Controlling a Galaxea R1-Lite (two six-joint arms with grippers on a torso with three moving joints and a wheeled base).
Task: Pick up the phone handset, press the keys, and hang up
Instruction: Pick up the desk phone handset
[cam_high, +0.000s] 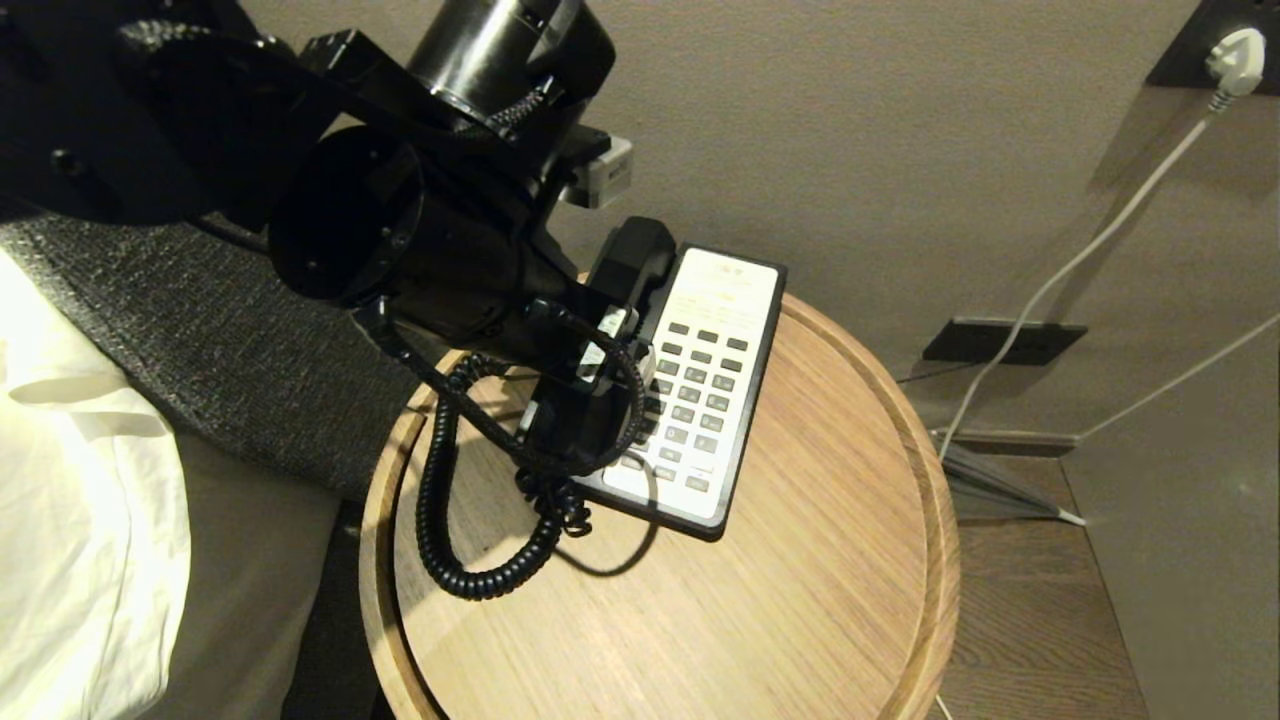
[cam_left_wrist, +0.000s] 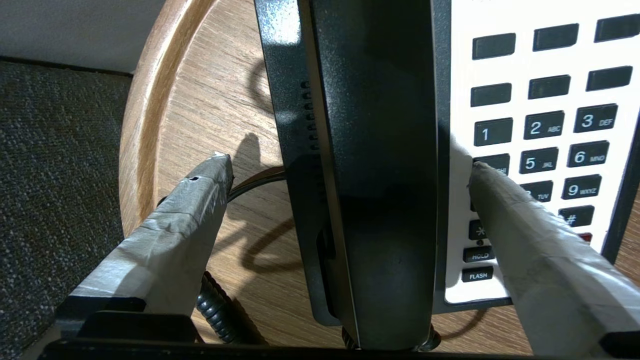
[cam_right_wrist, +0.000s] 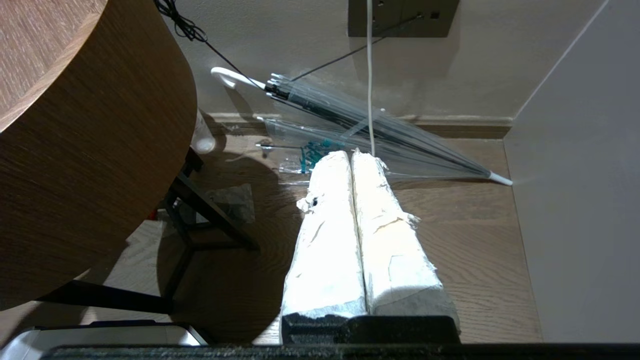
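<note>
The black phone handset (cam_high: 632, 256) (cam_left_wrist: 380, 150) lies in its cradle along the left side of the black-and-white phone base (cam_high: 735, 300) (cam_left_wrist: 457, 210). Its coiled cord (cam_high: 440, 500) (cam_left_wrist: 215, 310) loops over the round wooden table (cam_high: 930, 480). My left gripper (cam_high: 592, 395) (cam_left_wrist: 350, 164) is open and straddles the handset's lower half. One taped finger (cam_left_wrist: 200, 195) hangs over the tabletop beside the base. The other finger (cam_left_wrist: 505, 210) is over the keys (cam_high: 700, 390) (cam_left_wrist: 545, 125) near the 4. Gaps show between both fingers and the handset. My right gripper (cam_right_wrist: 352, 155) is shut and empty, low beside the table.
The table has a raised rim (cam_left_wrist: 135, 125). A bed with white sheet (cam_high: 70, 500) and grey cover (cam_high: 200, 330) borders it on the left. A white cable (cam_high: 1080, 260) runs from a wall plug (cam_high: 1235, 55). A clear umbrella (cam_right_wrist: 380, 130) lies on the floor by the wall.
</note>
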